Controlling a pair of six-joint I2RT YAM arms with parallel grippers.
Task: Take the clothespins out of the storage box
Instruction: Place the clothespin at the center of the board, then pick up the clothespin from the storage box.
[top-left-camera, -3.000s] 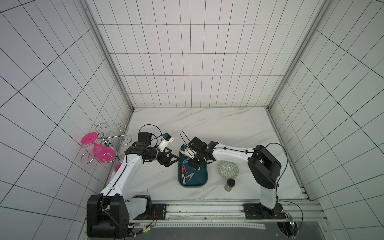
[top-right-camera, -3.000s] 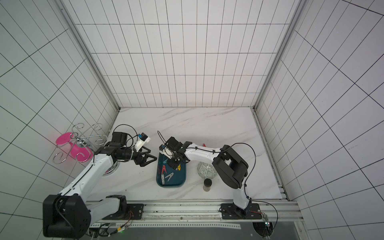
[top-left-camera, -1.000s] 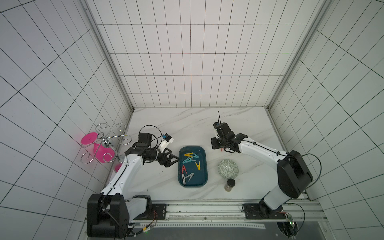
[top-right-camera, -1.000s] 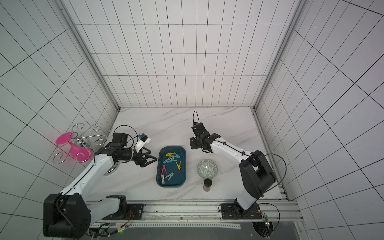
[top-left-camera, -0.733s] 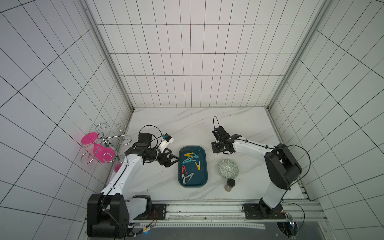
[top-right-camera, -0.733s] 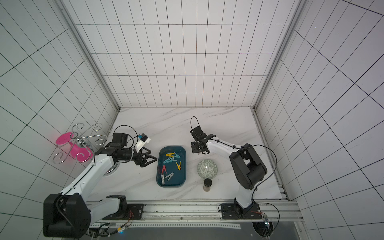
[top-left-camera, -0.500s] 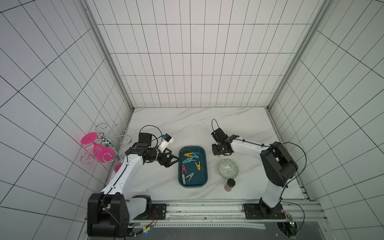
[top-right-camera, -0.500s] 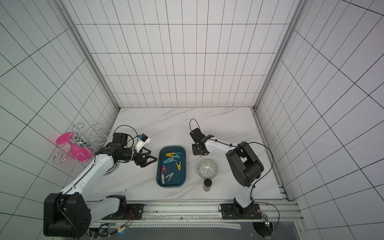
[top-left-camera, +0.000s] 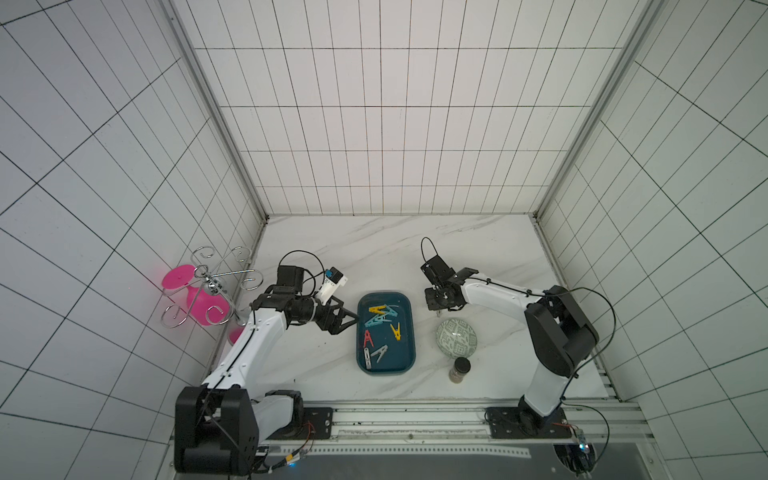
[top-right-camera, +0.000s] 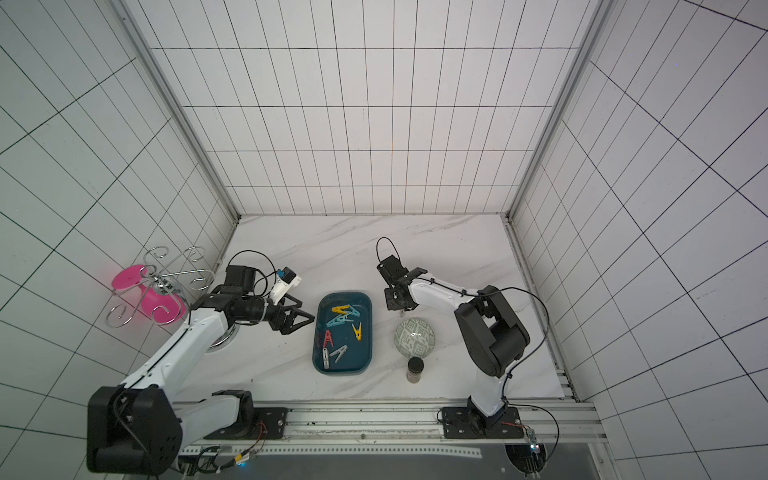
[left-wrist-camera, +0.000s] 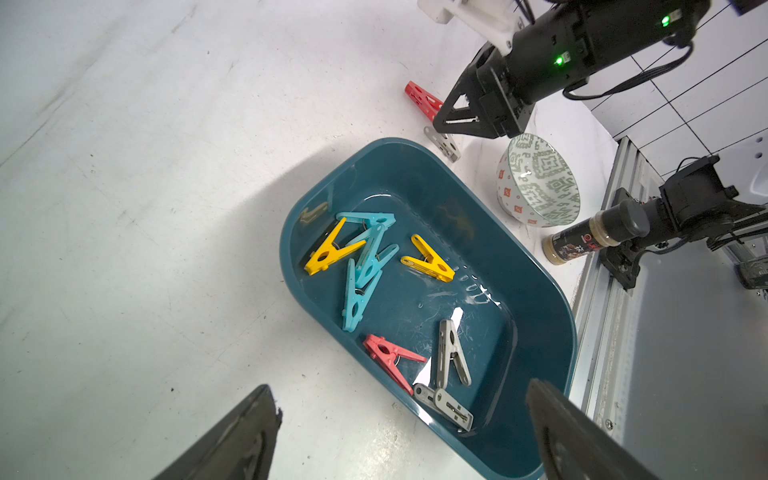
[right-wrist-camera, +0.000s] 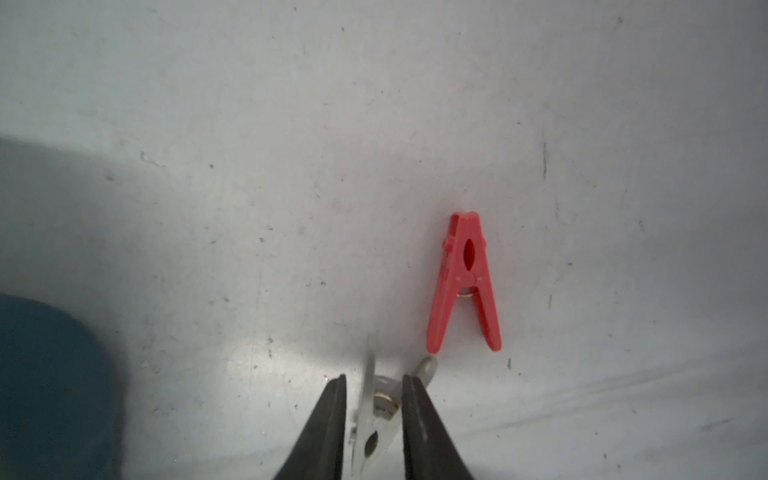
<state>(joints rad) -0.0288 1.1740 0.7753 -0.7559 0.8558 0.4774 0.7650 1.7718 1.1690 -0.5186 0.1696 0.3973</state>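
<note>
Overhead pair, close wrist cameras, shared storage box (top-left-camera: 401, 355)

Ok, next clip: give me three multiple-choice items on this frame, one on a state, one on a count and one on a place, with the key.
1. The left hand is:
A open and empty
B shut with nothing in it
C shut on a peg

2. Yellow pegs in the box:
A none
B two
C five

3. The red peg outside the box lies:
A in the left hand
B on the box's rim
C on the table by the right hand

Key:
1 A, its jaws stand wide apart with nothing between them.
2 B, the left wrist view shows exactly two yellow ones in the box.
3 C, the right wrist view shows it flat on the table just beyond that hand.
</note>
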